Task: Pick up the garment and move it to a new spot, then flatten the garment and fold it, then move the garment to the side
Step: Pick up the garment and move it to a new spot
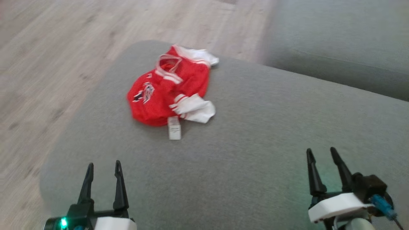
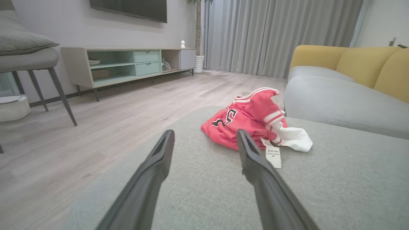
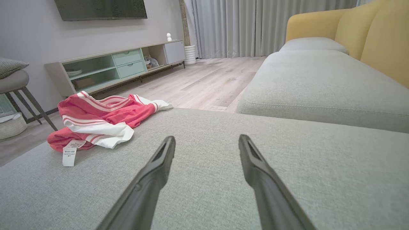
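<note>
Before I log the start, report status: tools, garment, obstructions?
Left tool open, empty. Right tool open, empty. Garment crumpled on grey cushion, untouched. Nothing seen in the way.

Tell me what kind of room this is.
Most likely a home living room: a wall-mounted TV hangs above a low media cabinet, there is a sofa with grey seats and yellow backs, and long grey curtains reach the wood floor.

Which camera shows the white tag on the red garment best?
The left wrist view: the tag looks largest, its print lines visible. The right wrist view shows it smaller; the head view, blurred.
</note>
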Tool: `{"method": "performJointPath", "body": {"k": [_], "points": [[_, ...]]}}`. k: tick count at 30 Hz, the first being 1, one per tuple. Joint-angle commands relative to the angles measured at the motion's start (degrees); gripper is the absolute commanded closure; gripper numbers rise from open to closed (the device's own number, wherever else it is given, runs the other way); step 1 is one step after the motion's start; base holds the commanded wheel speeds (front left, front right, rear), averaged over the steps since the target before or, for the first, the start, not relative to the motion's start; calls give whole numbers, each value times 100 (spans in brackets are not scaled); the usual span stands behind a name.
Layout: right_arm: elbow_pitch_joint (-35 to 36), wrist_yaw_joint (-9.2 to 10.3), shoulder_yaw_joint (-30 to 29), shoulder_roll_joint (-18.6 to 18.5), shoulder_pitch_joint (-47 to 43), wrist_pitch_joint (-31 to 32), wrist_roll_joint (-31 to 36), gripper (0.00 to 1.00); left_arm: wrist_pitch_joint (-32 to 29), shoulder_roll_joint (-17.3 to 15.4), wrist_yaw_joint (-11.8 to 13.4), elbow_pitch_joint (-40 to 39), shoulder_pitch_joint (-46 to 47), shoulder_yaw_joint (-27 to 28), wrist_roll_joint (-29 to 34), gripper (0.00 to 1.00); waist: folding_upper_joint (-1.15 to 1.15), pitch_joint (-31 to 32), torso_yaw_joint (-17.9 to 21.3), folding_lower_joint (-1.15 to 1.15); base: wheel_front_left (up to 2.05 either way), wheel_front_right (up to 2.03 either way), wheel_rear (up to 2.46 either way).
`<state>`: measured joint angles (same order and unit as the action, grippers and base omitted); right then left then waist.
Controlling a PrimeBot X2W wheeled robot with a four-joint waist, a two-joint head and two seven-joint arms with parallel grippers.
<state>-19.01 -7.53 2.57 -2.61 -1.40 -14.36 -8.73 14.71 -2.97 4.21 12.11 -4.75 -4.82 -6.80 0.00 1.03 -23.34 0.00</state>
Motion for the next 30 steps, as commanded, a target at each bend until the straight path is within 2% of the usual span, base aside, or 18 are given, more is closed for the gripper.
{"method": "performJointPath", "body": {"k": [1,5,9,18,20,24,26,30], "points": [[229,4,43,-29,244,-63,51,0,29,9,45,-230,320,186,-61,0,0,-178,-335,0,0,0,0],[273,4,-22,-71,240,-63,140,0,29,9,108,-328,354,120,-123,0,0,-315,-368,0,0,0,0],[363,4,-90,-278,400,-63,235,0,29,9,186,-525,613,-11,-274,0,0,-784,-227,0,0,0,0],[659,4,-158,-1016,925,-63,420,0,29,9,335,-597,2174,-497,-443,0,0,-2193,198,0,0,0,0],[717,4,-64,-1307,1173,-63,485,0,29,9,264,-201,2890,-590,-440,0,0,-2660,342,0,0,0,0],[764,4,-72,-1587,1392,-63,502,0,29,9,175,680,3788,-722,-661,0,0,-3061,471,0,0,0,0],[753,4,-55,-1678,1455,-63,502,0,29,9,258,1389,4129,-697,-852,0,0,-3165,540,0,0,0,0],[740,4,85,-1713,1572,-63,464,0,29,-20,530,2802,4729,-484,-847,0,0,-3227,739,0,0,0,0]]}}
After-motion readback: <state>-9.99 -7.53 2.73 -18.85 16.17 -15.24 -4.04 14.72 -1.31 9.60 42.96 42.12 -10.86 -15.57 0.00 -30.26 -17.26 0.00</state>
